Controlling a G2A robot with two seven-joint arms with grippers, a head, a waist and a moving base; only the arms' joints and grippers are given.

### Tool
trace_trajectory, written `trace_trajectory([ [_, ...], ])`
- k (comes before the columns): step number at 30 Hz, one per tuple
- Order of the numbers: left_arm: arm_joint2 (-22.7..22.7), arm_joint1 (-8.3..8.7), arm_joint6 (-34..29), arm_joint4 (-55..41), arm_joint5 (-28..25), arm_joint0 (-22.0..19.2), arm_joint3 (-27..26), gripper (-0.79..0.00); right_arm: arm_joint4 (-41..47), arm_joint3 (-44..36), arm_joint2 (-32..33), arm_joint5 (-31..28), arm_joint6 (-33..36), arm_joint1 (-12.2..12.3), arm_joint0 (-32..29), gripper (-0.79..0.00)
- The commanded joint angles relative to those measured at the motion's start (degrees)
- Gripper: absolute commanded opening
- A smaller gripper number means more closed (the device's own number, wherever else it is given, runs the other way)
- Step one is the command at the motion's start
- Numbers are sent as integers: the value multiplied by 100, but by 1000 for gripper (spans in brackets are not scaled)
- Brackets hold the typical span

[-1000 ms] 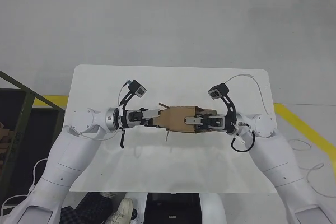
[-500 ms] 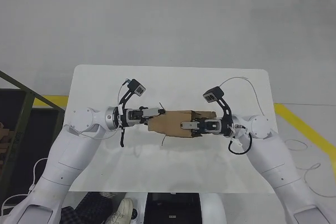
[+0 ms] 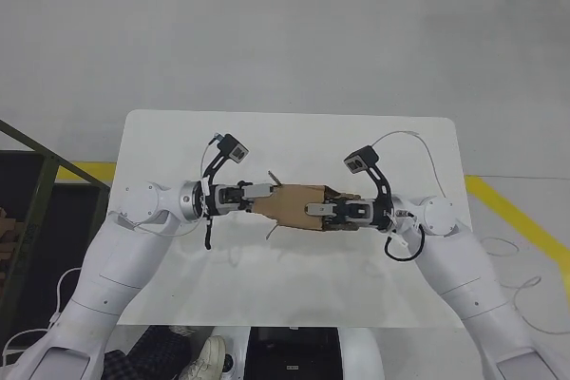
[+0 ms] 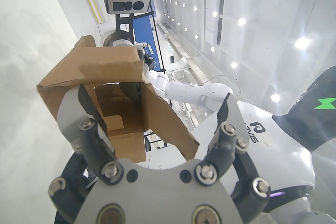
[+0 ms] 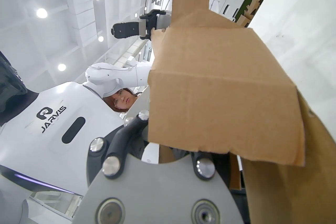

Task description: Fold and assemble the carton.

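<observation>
From above, a brown cardboard carton (image 3: 290, 201), partly folded, sits between both arms over the middle of the white table (image 3: 171, 275), with the right gripper (image 3: 325, 209) clamped on one end. The left wrist camera shows the left gripper (image 4: 151, 101) spread wide, one finger (image 4: 69, 107) at the carton's open mouth. In the right wrist camera, a carton panel hides that gripper's fingers.

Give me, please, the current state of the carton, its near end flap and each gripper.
carton: partly erected into an open tube, held above the table, near end not yet closed.
flap: unfolded, sticking outward.
left gripper: open, straddling that flap without gripping it.
right gripper: shut on the carton's other end.
</observation>
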Motion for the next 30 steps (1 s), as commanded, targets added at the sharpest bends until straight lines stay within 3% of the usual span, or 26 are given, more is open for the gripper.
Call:
trace_trajectory([
  [1,6,1,21,63,-21,14,-30,0,30,54,44,-11,-87,-1,10,-785],
  [30,-42,17,71,168,-7,181,-165,0,175,221,413,-39,-219,17,20,-785],
])
